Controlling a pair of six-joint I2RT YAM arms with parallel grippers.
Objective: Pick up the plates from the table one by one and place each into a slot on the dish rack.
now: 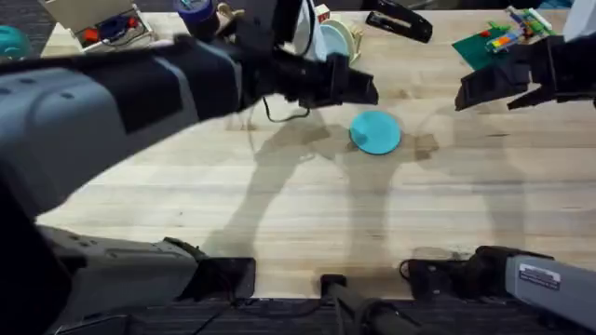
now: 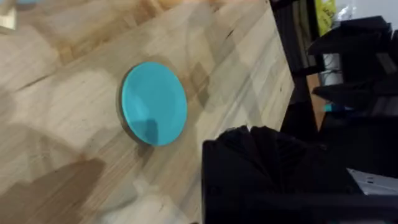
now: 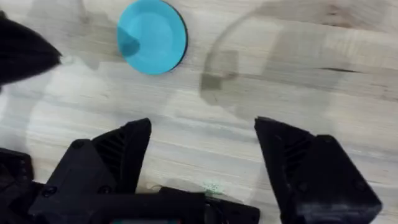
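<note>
The teal plate [image 1: 375, 131] lies flat on the table [image 1: 279, 214], right of centre toward the back. It lies flat in the left wrist view [image 2: 153, 103] and the right wrist view [image 3: 152, 36] too. My left arm reaches across, large and blurred, and its gripper [image 1: 358, 88] hovers just behind and left of the plate, touching nothing. My right gripper [image 1: 494, 93] hangs open and empty to the plate's right [image 3: 202, 162]. Behind the left gripper a pale plate [image 1: 333, 39] stands on edge. The dish rack is partly hidden behind the arm.
A black stapler-like tool [image 1: 400, 20] lies at the back. A green baseplate with bricks [image 1: 503, 37] sits at the back right, and a tray of supplies [image 1: 102, 23] at the back left. Bare wood stretches across the front of the table.
</note>
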